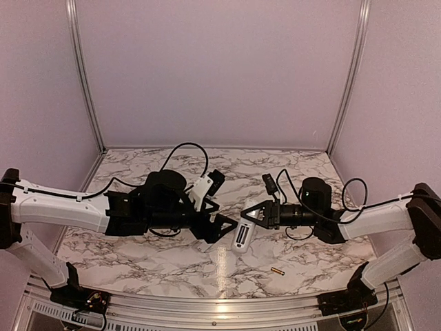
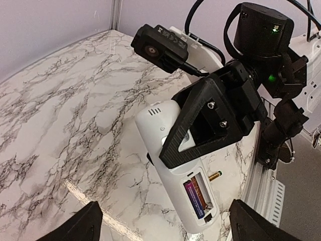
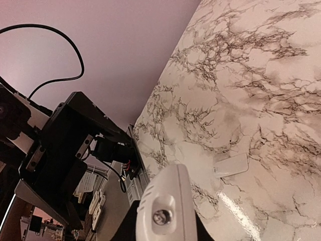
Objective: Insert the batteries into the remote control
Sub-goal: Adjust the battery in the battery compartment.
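Observation:
My right gripper (image 1: 253, 215) is shut on the white remote control (image 1: 242, 236) and holds it tilted above the table, back side up. In the left wrist view the remote (image 2: 175, 170) has its battery bay open, with the purple battery (image 2: 193, 200) lying in it. The gold battery (image 1: 278, 271) lies on the marble near the front edge and also shows in the left wrist view (image 2: 215, 176). My left gripper (image 1: 224, 226) is open and empty just left of the remote, its fingers (image 2: 83, 226) spread wide. The right wrist view shows the remote's end (image 3: 165, 211).
A small white battery cover (image 3: 230, 164) lies flat on the marble table (image 1: 172, 262). The table's metal front rail (image 1: 207, 303) runs close below the gold battery. The two grippers are close together at the table's middle.

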Robot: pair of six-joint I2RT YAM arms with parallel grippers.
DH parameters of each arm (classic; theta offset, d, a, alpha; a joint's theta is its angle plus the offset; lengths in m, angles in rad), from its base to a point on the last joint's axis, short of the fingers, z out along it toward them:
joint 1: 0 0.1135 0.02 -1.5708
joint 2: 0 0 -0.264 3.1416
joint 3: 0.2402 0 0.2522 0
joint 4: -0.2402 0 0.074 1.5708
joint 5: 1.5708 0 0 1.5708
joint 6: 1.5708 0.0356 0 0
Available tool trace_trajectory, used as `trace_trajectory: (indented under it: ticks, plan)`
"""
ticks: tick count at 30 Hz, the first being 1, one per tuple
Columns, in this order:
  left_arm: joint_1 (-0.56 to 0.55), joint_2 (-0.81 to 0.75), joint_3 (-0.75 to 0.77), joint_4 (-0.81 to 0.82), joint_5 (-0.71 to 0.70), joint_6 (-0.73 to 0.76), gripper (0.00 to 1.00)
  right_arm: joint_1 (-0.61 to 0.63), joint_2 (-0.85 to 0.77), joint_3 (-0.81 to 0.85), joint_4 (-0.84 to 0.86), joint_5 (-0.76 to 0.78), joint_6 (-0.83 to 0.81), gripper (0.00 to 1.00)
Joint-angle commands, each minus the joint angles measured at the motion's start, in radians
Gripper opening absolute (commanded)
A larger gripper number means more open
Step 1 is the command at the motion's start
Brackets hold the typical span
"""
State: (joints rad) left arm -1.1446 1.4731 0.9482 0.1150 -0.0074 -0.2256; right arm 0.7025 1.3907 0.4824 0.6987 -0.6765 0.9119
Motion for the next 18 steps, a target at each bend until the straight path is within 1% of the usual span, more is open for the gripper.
trace_trajectory:
  ticks: [1, 2, 3, 6, 11, 15, 18]
  plan:
    - [0.001, 0.092, 0.070, -0.004, 0.120, -0.121, 0.83, -0.007, -0.034, 0.040, -0.097, 0.052, -0.076, 0.00]
    - [0.002, 0.115, 0.088, -0.017, 0.125, -0.133, 0.78, -0.007, -0.037, 0.039, -0.100, 0.056, -0.075, 0.00]
    - [0.002, 0.135, 0.101, -0.023, 0.137, -0.141, 0.75, -0.007, -0.039, 0.039, -0.106, 0.060, -0.077, 0.00]
    - [0.002, 0.171, 0.112, -0.014, 0.153, -0.164, 0.69, -0.008, -0.045, 0.039, -0.114, 0.067, -0.077, 0.00]
    - [0.002, 0.222, 0.151, -0.059, 0.134, -0.166, 0.59, -0.008, -0.063, 0.040, -0.127, 0.079, -0.075, 0.00]
    - [0.002, 0.260, 0.181, -0.087, 0.131, -0.168, 0.55, -0.008, -0.069, 0.044, -0.129, 0.075, -0.073, 0.00]
    - [0.003, 0.277, 0.188, -0.088, 0.129, -0.181, 0.47, -0.008, -0.073, 0.043, -0.121, 0.070, -0.068, 0.00]
